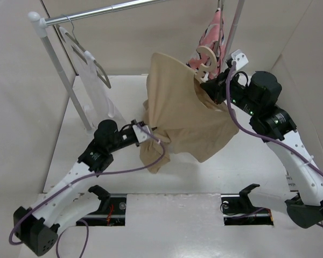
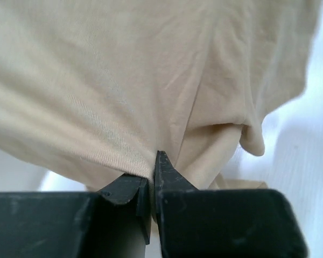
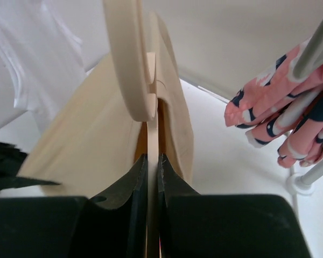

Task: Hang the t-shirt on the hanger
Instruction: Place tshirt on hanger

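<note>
Top external, left pincer point(image 1: 142, 129) outstretched, pinching t-shirt point(image 1: 177, 107)

Centre mostly blocked, t-shirt point(image 1: 183, 118) hangs wide over mid-table. Far left tight: white garment point(image 1: 94, 91) plus rack post point(image 1: 62, 75) crowd corner. Far right squeezed too, pink patterned garment point(image 3: 264, 102) near hanger point(image 3: 129, 54). Open lane: bare table point(image 1: 247, 172) near right, between t-shirt and right arm point(image 1: 293, 145).

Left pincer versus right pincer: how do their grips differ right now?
The left pincer pinches soft t-shirt fabric; the right pincer clamps the rigid hanger. The left pincer sits low at the shirt's edge, the right pincer holds higher up. Both are shut.
</note>
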